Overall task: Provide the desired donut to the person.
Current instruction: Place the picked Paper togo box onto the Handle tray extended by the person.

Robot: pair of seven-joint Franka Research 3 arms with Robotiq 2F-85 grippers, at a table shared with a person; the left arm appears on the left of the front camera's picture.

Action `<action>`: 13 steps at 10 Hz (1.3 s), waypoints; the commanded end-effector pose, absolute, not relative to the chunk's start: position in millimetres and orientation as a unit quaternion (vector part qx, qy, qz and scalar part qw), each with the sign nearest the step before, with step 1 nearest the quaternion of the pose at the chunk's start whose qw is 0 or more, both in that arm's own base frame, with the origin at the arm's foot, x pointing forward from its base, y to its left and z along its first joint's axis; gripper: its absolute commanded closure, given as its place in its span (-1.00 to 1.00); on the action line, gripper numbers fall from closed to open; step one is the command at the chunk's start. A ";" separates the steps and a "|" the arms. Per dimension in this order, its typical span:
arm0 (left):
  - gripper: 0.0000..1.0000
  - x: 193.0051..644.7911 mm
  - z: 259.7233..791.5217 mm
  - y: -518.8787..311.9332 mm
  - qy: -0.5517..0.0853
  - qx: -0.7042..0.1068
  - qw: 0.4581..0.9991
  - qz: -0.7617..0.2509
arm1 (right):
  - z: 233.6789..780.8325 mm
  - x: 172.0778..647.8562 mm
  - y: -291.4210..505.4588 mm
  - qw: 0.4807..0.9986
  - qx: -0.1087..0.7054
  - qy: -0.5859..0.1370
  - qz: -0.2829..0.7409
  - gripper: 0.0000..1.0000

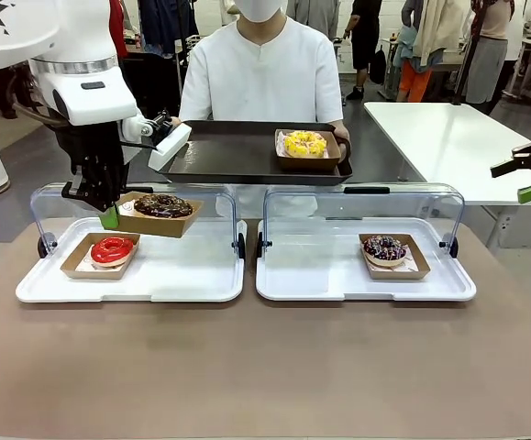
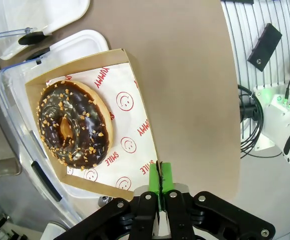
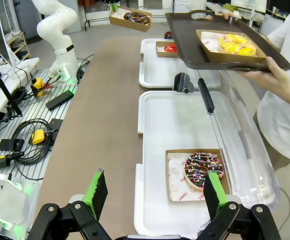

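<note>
Left gripper (image 1: 108,215) is clamped on the near-left edge of the chocolate donut's cardboard tray (image 1: 158,218), held aloft over the left display case (image 1: 132,280). The person's serving tray (image 1: 233,151) lies farther and to the right, its left half bare. Right gripper (image 3: 152,192) is fully open, empty, and well off to the right.

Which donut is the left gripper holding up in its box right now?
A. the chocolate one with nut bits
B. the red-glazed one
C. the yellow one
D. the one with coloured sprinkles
A: the left gripper is shut on the edge of the cardboard box carrying the chocolate donut, lifted above the left tray.
</note>
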State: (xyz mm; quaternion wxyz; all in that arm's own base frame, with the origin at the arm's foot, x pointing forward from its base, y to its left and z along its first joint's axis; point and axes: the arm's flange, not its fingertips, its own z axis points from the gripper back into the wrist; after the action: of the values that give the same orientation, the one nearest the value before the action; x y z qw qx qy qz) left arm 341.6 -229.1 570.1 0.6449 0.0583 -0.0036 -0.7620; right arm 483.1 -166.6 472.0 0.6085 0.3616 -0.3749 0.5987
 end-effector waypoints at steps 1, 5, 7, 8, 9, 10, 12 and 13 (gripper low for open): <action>1.00 339.6 572.8 -228.8 -0.007 0.057 0.648 -0.760 | 472.9 485.4 -166.5 0.609 0.364 -0.378 0.595 -1.00; 1.00 339.6 572.8 -228.8 -0.007 0.057 0.648 -0.760 | 472.9 485.4 -166.5 0.609 0.364 -0.378 0.595 -1.00; 1.00 339.6 572.8 -228.8 -0.007 0.057 0.648 -0.760 | 472.9 485.4 -166.5 0.609 0.364 -0.378 0.595 -1.00; 0.97 341.6 570.1 -229.1 -0.004 0.058 0.645 -0.762 | 472.9 485.4 -166.5 0.609 0.364 -0.378 0.595 -1.00; 0.97 337.0 581.9 -227.6 -0.003 0.062 0.639 -0.767 | 472.9 485.4 -166.5 0.609 0.364 -0.378 0.595 -1.00; 0.97 331.2 593.8 -227.2 -0.011 0.069 0.639 -0.766 | 472.9 485.4 -166.5 0.609 0.364 -0.378 0.595 -1.00; 0.97 319.4 615.7 -226.6 -0.029 0.091 0.647 -0.756 | 472.9 485.4 -166.5 0.609 0.364 -0.378 0.595 -1.00; 0.97 318.5 630.1 -225.8 -0.040 0.101 0.647 -0.755 | 472.9 485.4 -166.5 0.609 0.364 -0.378 0.595 -1.00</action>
State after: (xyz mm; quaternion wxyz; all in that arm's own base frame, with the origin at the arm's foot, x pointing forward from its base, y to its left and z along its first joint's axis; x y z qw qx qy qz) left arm 322.0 -225.0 620.1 0.6415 0.0827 -0.0363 -0.7618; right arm 483.1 -166.6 472.0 0.6085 0.3616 -0.3748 0.5987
